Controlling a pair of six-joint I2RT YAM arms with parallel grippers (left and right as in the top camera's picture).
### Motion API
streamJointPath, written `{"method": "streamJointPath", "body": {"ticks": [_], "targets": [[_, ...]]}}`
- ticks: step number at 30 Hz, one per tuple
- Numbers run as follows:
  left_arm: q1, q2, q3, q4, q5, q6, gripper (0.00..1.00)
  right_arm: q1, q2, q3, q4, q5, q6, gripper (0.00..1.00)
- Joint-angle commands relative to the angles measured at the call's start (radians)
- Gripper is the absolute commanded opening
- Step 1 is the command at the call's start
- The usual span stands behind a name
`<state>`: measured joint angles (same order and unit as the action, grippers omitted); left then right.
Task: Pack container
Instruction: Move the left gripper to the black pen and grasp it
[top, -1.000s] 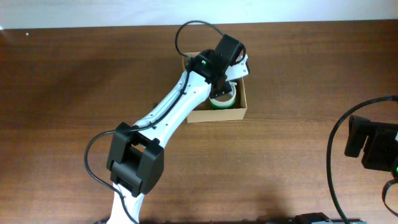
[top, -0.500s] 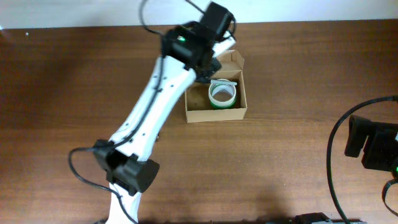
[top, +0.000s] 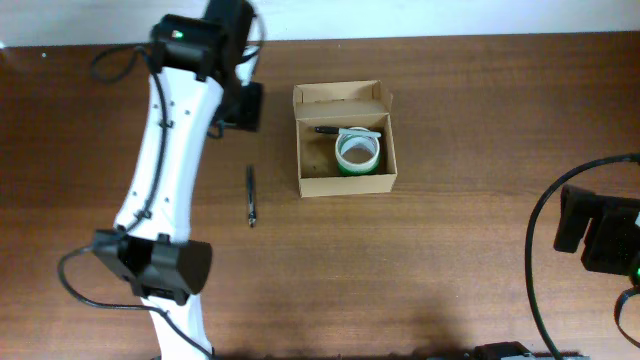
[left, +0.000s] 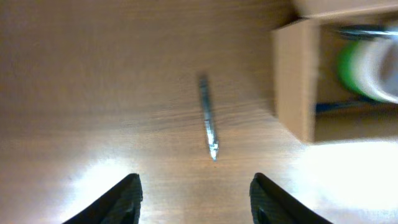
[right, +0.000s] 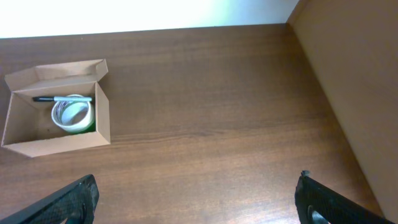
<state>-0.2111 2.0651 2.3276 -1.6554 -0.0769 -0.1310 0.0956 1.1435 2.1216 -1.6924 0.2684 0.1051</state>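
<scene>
The box (top: 345, 183) sits toward the far side of the worktop (top: 450, 290), near its middle, with its flap (top: 338, 95) open on the far side. Inside, a green-and-white roll (top: 358, 152) lies flat at the right end, and a dark pen (top: 330, 130) rests across the roll's far rim. A loose pen (top: 250, 196) lies on the wood to the left of the box, apart from it, running near to far. My left arm (top: 165, 150) reaches to the far left, and my left jaws hang above bare wood just beyond that loose pen, moderately apart with nothing between them. In the left wrist view the pen lies ahead of them, about centred between the two tips. My right jaws stand wide and empty at the right side, well apart from the box. I judge the step in hand to be fetching the loose pen. The next move calls for coming down so the tips straddle the thin barrel at mid-length. Then I close low against the wood, lift, and carry it right over the box wall.
</scene>
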Motion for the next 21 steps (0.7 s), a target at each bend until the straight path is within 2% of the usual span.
{"method": "streamJointPath", "body": {"ticks": [1,4,11,21], "targets": [[0.08,-0.003,-0.171,0.051,0.101,-0.085,0.53,0.01,-0.003,0.002,-0.004,-0.006,0.004,0.99],[0.103,-0.003,-0.318,0.15,0.179,-0.085,0.52,0.01,-0.003,0.002,-0.002,-0.007,0.004,0.99],[0.071,-0.003,-0.575,0.345,0.254,-0.09,0.52,0.01,-0.003,0.002,-0.004,-0.011,0.004,0.99],[0.052,-0.003,-0.724,0.504,0.22,-0.236,0.49,0.01,-0.003,0.002,-0.006,-0.013,0.004,0.99]]}}
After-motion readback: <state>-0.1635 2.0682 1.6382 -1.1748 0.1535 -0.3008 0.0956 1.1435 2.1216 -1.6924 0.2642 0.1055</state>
